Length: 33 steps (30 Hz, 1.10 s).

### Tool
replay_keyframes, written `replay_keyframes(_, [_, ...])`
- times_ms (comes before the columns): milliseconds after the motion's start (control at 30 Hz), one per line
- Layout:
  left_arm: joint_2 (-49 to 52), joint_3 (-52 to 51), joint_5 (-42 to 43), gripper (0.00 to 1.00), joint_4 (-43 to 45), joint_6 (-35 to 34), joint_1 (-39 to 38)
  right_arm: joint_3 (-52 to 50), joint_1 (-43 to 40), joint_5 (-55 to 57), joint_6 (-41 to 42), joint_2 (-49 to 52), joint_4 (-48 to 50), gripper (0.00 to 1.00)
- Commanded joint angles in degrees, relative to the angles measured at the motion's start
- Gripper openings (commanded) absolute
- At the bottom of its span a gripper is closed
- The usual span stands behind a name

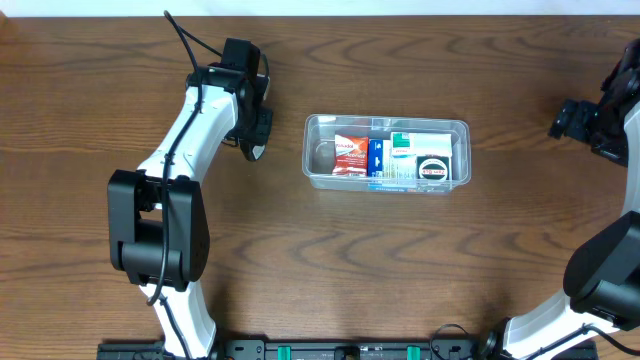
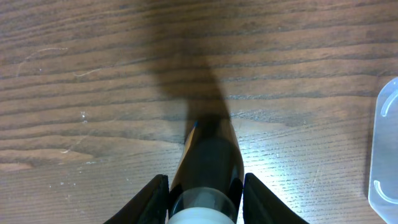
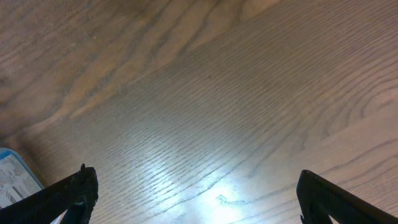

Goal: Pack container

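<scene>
The container [image 1: 312, 150], a clear shallow tub, sits at the table's middle and holds a red box [image 1: 350, 154], a blue box [image 1: 376, 157] and white boxes [image 1: 430, 158]. Its rim [image 2: 385, 149] shows at the right edge of the left wrist view. My left gripper [image 1: 255, 135] is to the container's left. Its fingers [image 2: 155, 199] press both sides of a dark bottle [image 2: 208, 146] with a pale cap, low over the wood, and the left gripper [image 2: 205, 177] is still closing on it. My right gripper [image 3: 196, 193] is open over bare wood, far right [image 1: 565, 120].
The left arm's white links [image 1: 180, 140] run from the front left base toward the bottle. The right arm [image 1: 610, 270] stands along the right edge. A pale blue-edged object [image 3: 12, 177] shows at the lower left of the right wrist view.
</scene>
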Motion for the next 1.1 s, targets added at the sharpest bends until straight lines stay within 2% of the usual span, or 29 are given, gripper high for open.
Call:
replay_keyframes(0, [-0.2,-0.7,-0.2,0.39,-0.6,0.6,0.2,1.0,-0.5,0.3,-0.8,-0.1,0.0,0.99])
replay_keyframes(333, [-4.3,-0.7,-0.2,0.38,-1.9,0.0,0.2,1.0,-0.5,0.3,-0.8,-0.1,0.0,0.99])
replay_keyframes(500, [-6.0,-0.7,-0.2,0.31,-2.3,-0.7,0.2,1.0,-0.5,0.3,-0.8,-0.1,0.0,0.99])
replay_keyframes(800, [-6.3,-0.5,-0.2,0.27,-3.2,-0.7,0.2,1.0,-0.5,0.3,-0.8,-0.1,0.0,0.99])
replay_keyframes(1067, [-6.3,7.5,-0.2,0.26,-13.9,-2.1,0.2,1.0,-0.5,0.3,-0.8,-0.1,0.0,0.99])
